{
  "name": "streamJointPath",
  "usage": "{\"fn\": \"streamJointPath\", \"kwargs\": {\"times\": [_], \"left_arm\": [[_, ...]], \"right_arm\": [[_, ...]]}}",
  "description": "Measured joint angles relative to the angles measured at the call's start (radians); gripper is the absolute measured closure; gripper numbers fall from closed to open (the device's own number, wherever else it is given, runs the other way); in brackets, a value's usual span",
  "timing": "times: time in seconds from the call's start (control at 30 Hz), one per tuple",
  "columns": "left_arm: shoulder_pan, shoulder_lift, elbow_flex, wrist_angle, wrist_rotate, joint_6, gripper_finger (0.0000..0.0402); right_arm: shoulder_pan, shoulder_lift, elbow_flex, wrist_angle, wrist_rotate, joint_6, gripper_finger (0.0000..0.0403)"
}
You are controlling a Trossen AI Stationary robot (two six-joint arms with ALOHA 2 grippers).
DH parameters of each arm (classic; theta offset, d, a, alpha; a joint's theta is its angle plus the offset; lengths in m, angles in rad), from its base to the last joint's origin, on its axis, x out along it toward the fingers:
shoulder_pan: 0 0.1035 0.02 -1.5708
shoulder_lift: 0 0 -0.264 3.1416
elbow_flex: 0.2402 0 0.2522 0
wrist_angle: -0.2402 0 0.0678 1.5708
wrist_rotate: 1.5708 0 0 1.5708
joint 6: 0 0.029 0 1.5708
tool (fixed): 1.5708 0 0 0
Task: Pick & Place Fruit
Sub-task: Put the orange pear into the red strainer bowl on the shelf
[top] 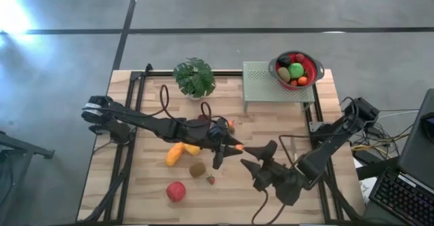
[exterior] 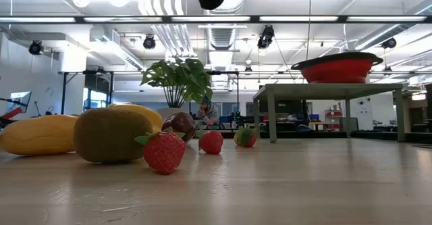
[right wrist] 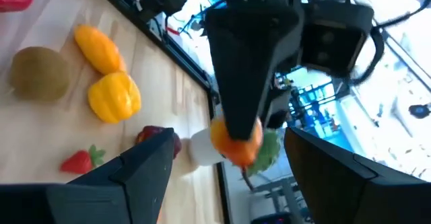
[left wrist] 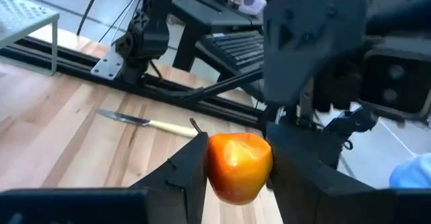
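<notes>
Above mid-worktop, an orange fruit was clamped stem-up in the left pincer; the right pincer was spread beside it.

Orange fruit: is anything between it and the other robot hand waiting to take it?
No. The left gripper holds the orange fruit out in the air, and the right gripper is open right in front of it, with only empty space between them.

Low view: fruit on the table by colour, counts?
Red fruit: 3
Yellow fruit: 2
Brown fruit: 1
Maroon fruit: 1
Total: 7
</notes>
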Motion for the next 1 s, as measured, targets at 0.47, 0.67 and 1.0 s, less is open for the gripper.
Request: {"fn": "streamJointPath", "kwargs": {"times": [0.47, 0.67, 1.0], "left_arm": [[0.0, 0.001, 0.0, 0.097, 0.058, 0.011, 0.0261], [0.001, 0.001, 0.0, 0.121, 0.079, 0.012, 0.0261], [0.0, 0.001, 0.0, 0.126, 0.094, 0.011, 0.0261]], "right_arm": [[-0.046, 0.036, 0.097, 0.0, -0.013, -0.039, 0.0184], [-0.048, 0.026, 0.099, -0.001, -0.016, -0.043, 0.0211], [-0.05, 0.026, 0.096, -0.005, -0.016, -0.048, 0.0262]]}}
